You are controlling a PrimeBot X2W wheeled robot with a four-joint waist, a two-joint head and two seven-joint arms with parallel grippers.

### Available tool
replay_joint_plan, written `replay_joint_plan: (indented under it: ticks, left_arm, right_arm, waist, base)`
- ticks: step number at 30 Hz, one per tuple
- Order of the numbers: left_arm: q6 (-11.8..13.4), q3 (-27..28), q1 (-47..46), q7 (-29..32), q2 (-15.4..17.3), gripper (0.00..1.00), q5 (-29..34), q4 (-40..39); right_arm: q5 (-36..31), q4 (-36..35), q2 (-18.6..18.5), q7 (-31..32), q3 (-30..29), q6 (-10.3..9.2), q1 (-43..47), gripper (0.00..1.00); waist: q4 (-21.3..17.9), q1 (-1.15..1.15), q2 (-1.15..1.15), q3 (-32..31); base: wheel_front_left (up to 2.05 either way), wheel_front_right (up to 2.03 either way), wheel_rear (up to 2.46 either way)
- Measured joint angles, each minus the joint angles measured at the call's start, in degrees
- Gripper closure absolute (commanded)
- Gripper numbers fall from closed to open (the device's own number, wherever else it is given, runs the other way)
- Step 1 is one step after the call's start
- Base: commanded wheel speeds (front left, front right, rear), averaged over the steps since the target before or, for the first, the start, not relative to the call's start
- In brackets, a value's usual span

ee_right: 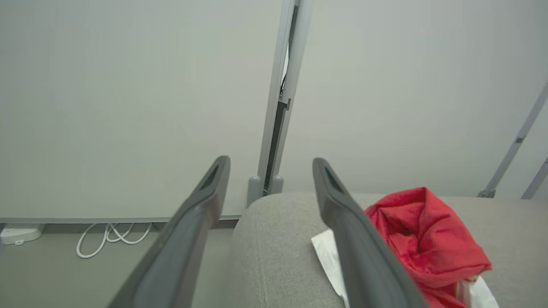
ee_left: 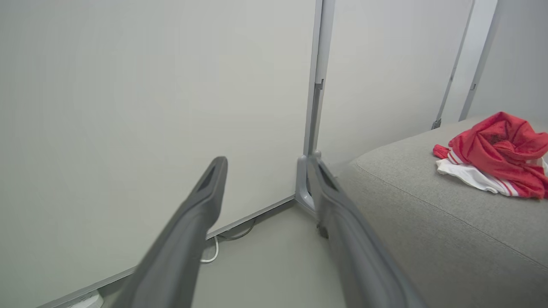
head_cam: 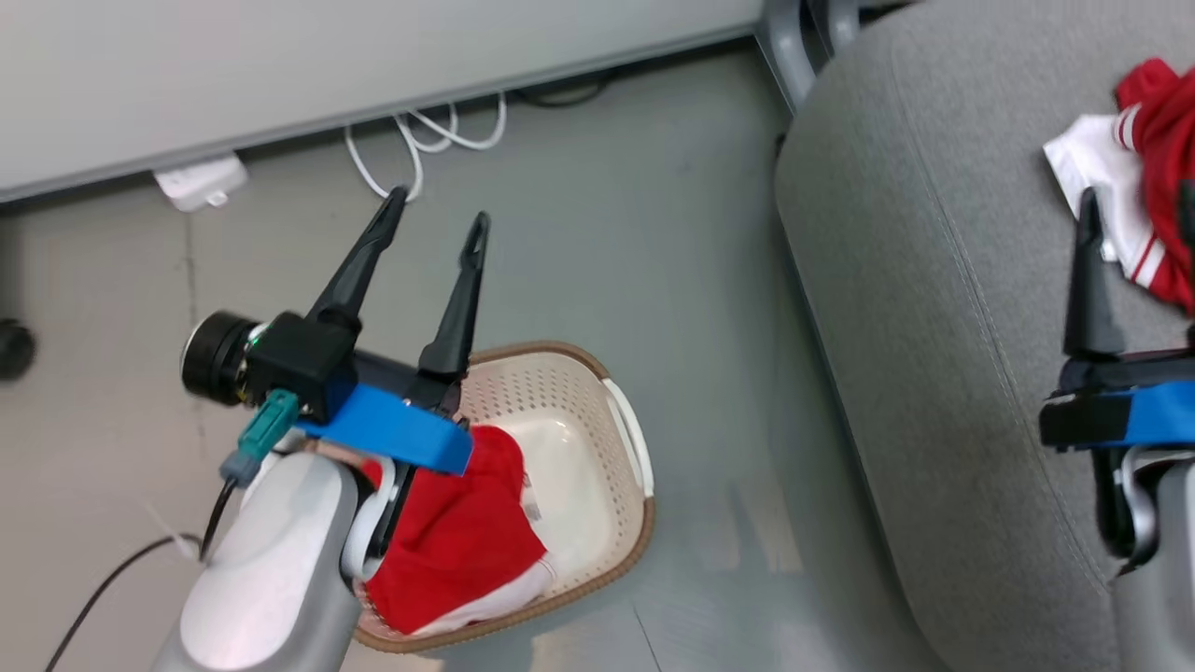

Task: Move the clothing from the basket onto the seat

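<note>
Along wall [head_cam: 280, 65] at twelve o'clock, white cable [head_cam: 420, 140] looped beside power strip [head_cam: 201, 180], well clear of both arms. Over basket [head_cam: 560, 383] at seven o'clock, left gripper [head_cam: 439, 207] spread wide, gripping nothing, with red garment [head_cam: 457, 532] bunched inside below. At three o'clock on seat [head_cam: 915, 280], red-and-white garment [head_cam: 1153, 159] heaped, right gripper [ee_right: 269, 161] just beside it, fingers parted wide, empty
</note>
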Motion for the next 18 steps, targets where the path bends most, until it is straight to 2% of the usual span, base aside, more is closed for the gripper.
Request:
replay_joint_plan:
  ticks: [9,18]
  left_arm:
    - [-1.2,10.8,10.9,0.0,-2.2,0.0,2.5,-1.5]
    - [-3.7,17.2,19.1,0.0,-4.9,0.0,5.2,-2.2]
  right_arm:
    - [0.9,-1.0,2.0,0.0,6.8,0.0,4.2,0.0]
    - [3.1,-1.8,3.5,0.0,8.9,0.0,10.7,0.0]
  waist:
    - [4.7,0.0,0.0,-7.3]
    - [7.6,0.01,0.0,-13.2]
  base:
    - [0.0,0.0,0.0]
    - [0.0,0.0,0.0]
